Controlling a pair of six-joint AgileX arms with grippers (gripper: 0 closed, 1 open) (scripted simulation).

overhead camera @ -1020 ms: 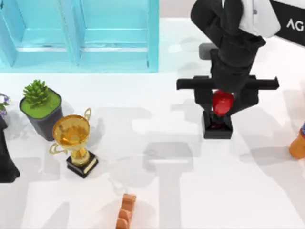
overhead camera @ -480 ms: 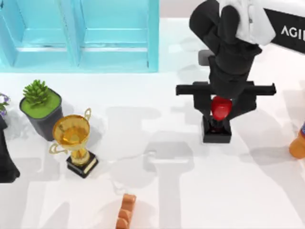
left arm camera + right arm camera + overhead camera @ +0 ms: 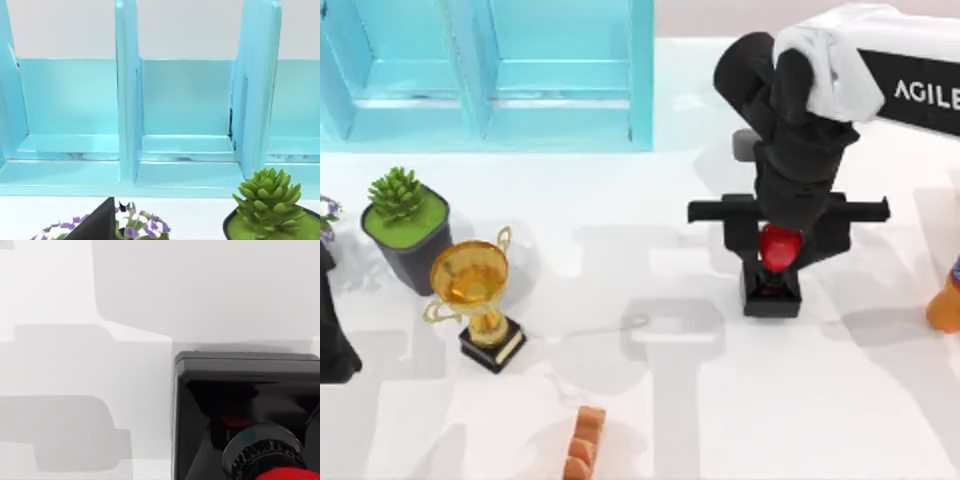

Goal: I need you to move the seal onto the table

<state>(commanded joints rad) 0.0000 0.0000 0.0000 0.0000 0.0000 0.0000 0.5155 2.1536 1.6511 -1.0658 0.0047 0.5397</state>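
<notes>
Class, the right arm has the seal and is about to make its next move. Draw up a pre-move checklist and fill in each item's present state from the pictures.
1. right gripper astride the seal's red knob: ok, a finger stands on each side in the top view.
2. Fingers actually clamped on the knob: cannot tell.
3. Seal's black base resting on the table: cannot tell, though the right wrist view shows white surface to the left of and above the base.
4. Nearby clutter: ok, the trophy and potted succulent stand well off at the table's left.
5. left gripper out of the way: ok, its arm is parked at the left edge, facing the blue cabinet.
</notes>
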